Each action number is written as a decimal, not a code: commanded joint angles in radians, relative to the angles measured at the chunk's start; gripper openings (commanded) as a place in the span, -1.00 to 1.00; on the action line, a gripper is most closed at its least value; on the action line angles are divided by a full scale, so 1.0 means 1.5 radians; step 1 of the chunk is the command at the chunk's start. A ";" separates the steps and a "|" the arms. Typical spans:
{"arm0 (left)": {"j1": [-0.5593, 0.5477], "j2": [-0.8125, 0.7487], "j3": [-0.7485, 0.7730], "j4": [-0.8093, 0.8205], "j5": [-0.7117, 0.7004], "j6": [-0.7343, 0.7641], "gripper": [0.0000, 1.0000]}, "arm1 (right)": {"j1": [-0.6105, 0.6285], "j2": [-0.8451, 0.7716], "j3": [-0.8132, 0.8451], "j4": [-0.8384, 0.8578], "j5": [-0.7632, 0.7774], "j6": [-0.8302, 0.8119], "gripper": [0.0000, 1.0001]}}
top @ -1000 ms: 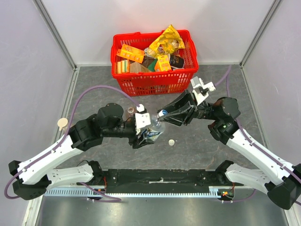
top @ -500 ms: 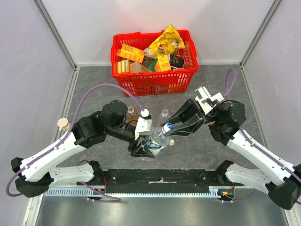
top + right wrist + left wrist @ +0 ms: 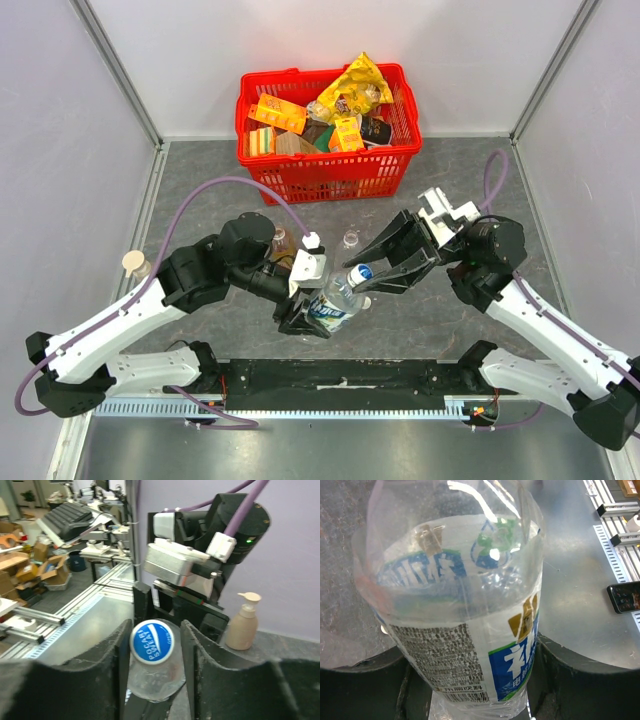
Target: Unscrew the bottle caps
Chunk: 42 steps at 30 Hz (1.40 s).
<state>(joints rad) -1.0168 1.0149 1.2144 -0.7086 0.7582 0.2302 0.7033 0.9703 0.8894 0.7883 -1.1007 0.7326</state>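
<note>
A clear water bottle [image 3: 330, 303] with a blue and white label lies tilted above the table, and my left gripper [image 3: 316, 312] is shut on its body. In the left wrist view the bottle [image 3: 465, 630] fills the frame between the dark fingers [image 3: 580, 680]. Its blue cap [image 3: 151, 641] points at my right gripper [image 3: 156, 630]. That cap rests against one finger, with a small gap to the other finger [image 3: 192, 645]. From above, the blue cap [image 3: 360, 272] sits between the tips of the right gripper [image 3: 368, 276]. A pale loose cap [image 3: 367, 301] lies on the table under them.
A red basket [image 3: 325, 175] full of packets stands at the back. Two uncapped bottles [image 3: 351, 240] [image 3: 279, 238] stand between the basket and the arms. A beige pump bottle [image 3: 133, 263] stands by the left wall, also visible in the right wrist view [image 3: 242, 622].
Both arms have carried the bottle nearer and slightly right, away from the basket. The right jaws have eased a little around the blue cap.
</note>
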 commanded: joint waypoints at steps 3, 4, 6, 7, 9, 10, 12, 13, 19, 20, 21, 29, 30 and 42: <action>-0.007 -0.013 -0.010 0.021 -0.035 0.032 -0.77 | -0.001 -0.025 0.012 -0.085 0.078 -0.065 0.49; -0.007 -0.014 -0.013 0.022 -0.045 0.033 -0.77 | -0.001 -0.031 0.012 -0.088 0.083 -0.065 0.63; -0.007 -0.016 -0.019 0.022 -0.070 0.033 -0.77 | -0.001 -0.040 0.013 -0.098 0.093 -0.071 0.86; -0.007 -0.017 -0.022 0.022 -0.081 0.033 -0.77 | -0.001 -0.048 0.013 -0.107 0.104 -0.079 0.96; -0.007 -0.021 -0.029 0.025 -0.105 0.031 -0.77 | -0.002 -0.063 0.012 -0.134 0.130 -0.105 0.97; -0.007 -0.025 -0.034 0.030 -0.121 0.029 -0.77 | -0.001 -0.071 0.011 -0.144 0.143 -0.113 0.96; -0.007 -0.032 -0.046 0.037 -0.147 0.025 -0.77 | -0.001 -0.083 0.012 -0.172 0.171 -0.130 0.96; -0.007 -0.037 -0.051 0.041 -0.162 0.023 -0.77 | -0.001 -0.086 0.013 -0.179 0.187 -0.135 0.96; -0.006 -0.053 -0.066 0.066 -0.298 0.000 -0.77 | -0.001 -0.085 0.055 -0.336 0.360 -0.179 0.96; -0.007 -0.054 -0.066 0.069 -0.323 -0.003 -0.77 | -0.001 -0.086 0.058 -0.358 0.402 -0.179 0.93; -0.007 -0.053 -0.066 0.073 -0.356 -0.007 -0.77 | -0.002 -0.087 0.058 -0.371 0.440 -0.176 0.91; -0.007 -0.048 -0.060 0.083 -0.502 -0.029 -0.76 | -0.003 -0.054 0.058 -0.400 0.531 -0.109 0.79; -0.006 -0.047 -0.060 0.082 -0.536 -0.034 -0.77 | -0.003 -0.048 0.063 -0.407 0.542 -0.097 0.75; -0.007 -0.019 -0.057 0.072 -0.635 -0.041 -0.77 | -0.004 0.018 0.075 -0.389 0.530 -0.028 0.63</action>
<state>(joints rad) -1.0233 0.9745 1.1145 -0.6376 -0.1360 0.1978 0.7021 0.9714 0.9615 0.1631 -0.2825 0.6334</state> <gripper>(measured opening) 0.669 0.823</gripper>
